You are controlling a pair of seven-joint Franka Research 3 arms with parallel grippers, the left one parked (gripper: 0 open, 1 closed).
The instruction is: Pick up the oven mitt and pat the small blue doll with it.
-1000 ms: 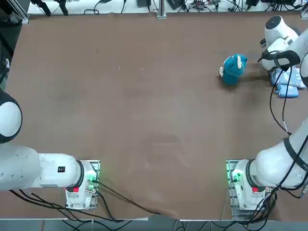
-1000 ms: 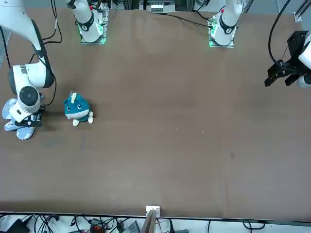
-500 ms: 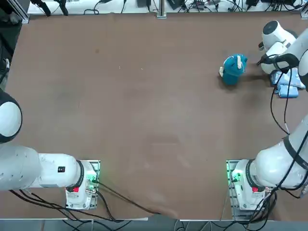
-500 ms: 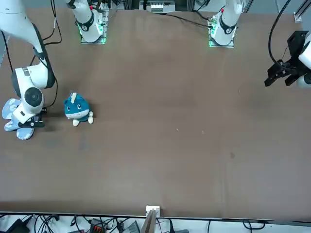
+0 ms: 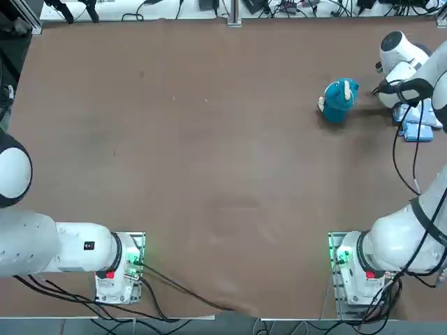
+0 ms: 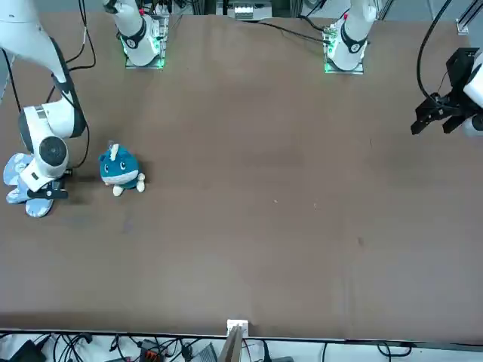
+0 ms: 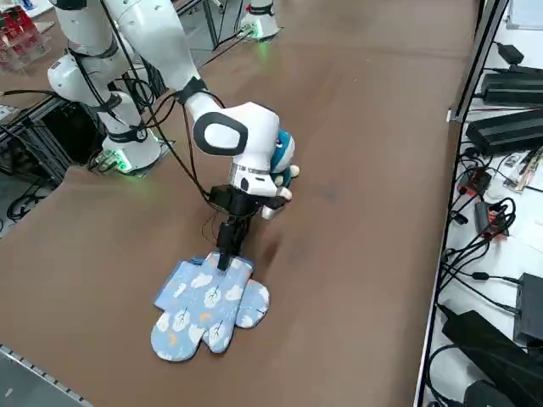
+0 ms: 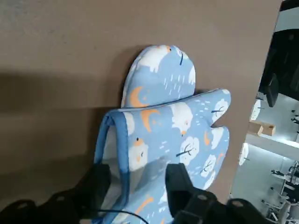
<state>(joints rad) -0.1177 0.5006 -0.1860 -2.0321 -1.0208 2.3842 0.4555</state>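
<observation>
a: what's the biggest worry on this wide, smooth brown tabletop (image 6: 264,211)?
b: the white jointed right arm (image 7: 170,51). if it swings low toward the doll, it could knock it over before any patting.
a: and the light-blue fabric oven mitt (image 7: 182,309) with white bears and clouds?
b: it lies flat at the robot's right, under the right gripper (image 8: 140,172). another rounded lobe pokes out beneath it; i can't tell if that's a second mitt. a grip through both layers could drag everything along.
a: the small teal-blue plush doll (image 6: 121,169) with the white belly?
b: just to the mitt's left, well within reach. a stiff, hard pat could topple it.
a: the jaws?
b: apart, astride the cuff, with nothing clamped. pinching only the cuff's loose edge could let the mitt slip or twist.
</observation>
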